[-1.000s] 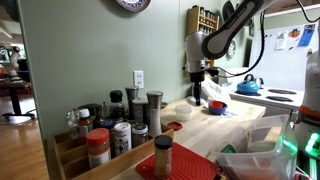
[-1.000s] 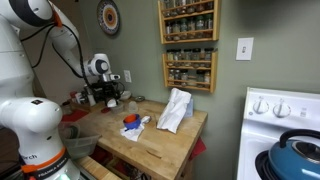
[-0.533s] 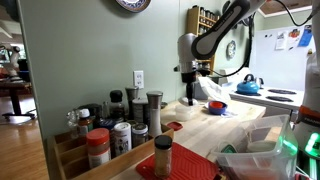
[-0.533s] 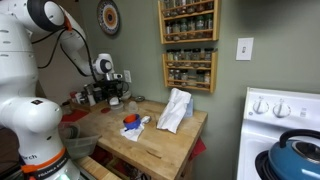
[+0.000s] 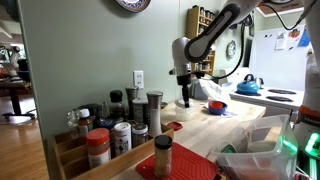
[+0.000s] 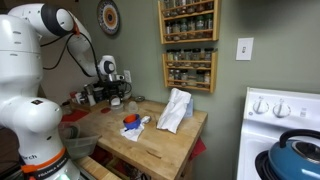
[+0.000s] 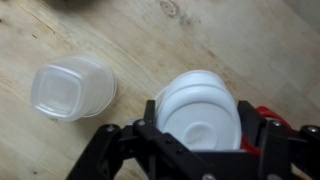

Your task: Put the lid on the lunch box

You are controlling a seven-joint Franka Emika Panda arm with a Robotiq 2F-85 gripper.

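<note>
In the wrist view my gripper (image 7: 200, 130) is shut on the lid (image 7: 195, 100), a round white disc held between the two black fingers above the wooden table. The lunch box (image 7: 72, 88), a low translucent whitish container, stands upside down on the wood to the left of the lid, apart from it. In both exterior views the gripper (image 5: 185, 98) (image 6: 115, 97) hangs low over the far end of the table near the wall. I can make out the lunch box in those views.
A red object (image 7: 270, 118) lies just beside the right finger. On the wooden table (image 6: 150, 145) are a white cloth (image 6: 176, 108) and a red-and-blue object (image 6: 131, 122). Spice jars (image 5: 120, 128), a red disc (image 5: 174, 126) and a blue kettle (image 5: 249, 86) also stand around.
The arm has carried the gripper sideways along the table toward the wall end, with the lid still held. Nothing else has moved.
</note>
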